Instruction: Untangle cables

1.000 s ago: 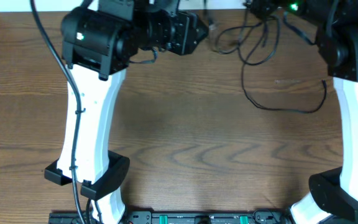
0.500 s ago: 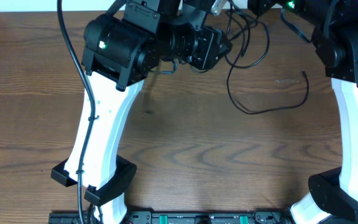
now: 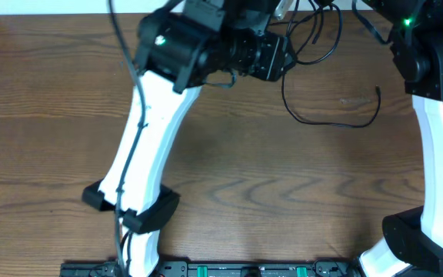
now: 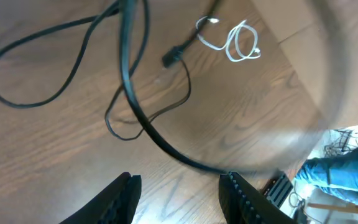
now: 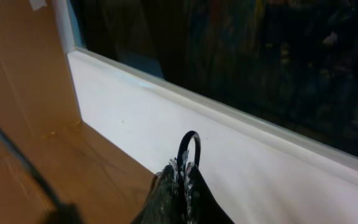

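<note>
Progress: I'd judge this not far past the start. The black cables (image 3: 337, 124) lie in loose loops on the table (image 3: 283, 177), crossing one another, so most of the sorting is left to do.
Done so far: the white cable (image 4: 240, 42) sits in its own small coil. One end runs just beside a black plug lead, and I can't tell whether they touch.
Left gripper (image 4: 179, 196): jaws apart with nothing between them, hanging above the wood.
Cables from the left gripper: the thin black loops lie ahead of its fingertips, and the white coil is farther ahead and off to one side, well apart.
Blurred cord: a thick black arc sweeps close past the left gripper. I can't tell whether it touches a finger.
Right gripper (image 5: 182, 171): clenched on a black loop (image 5: 189, 133), raised off the table by the far wall, well apart from the left gripper.
Left to do: draw the pinched strand out of the pile and spread the rest.
</note>
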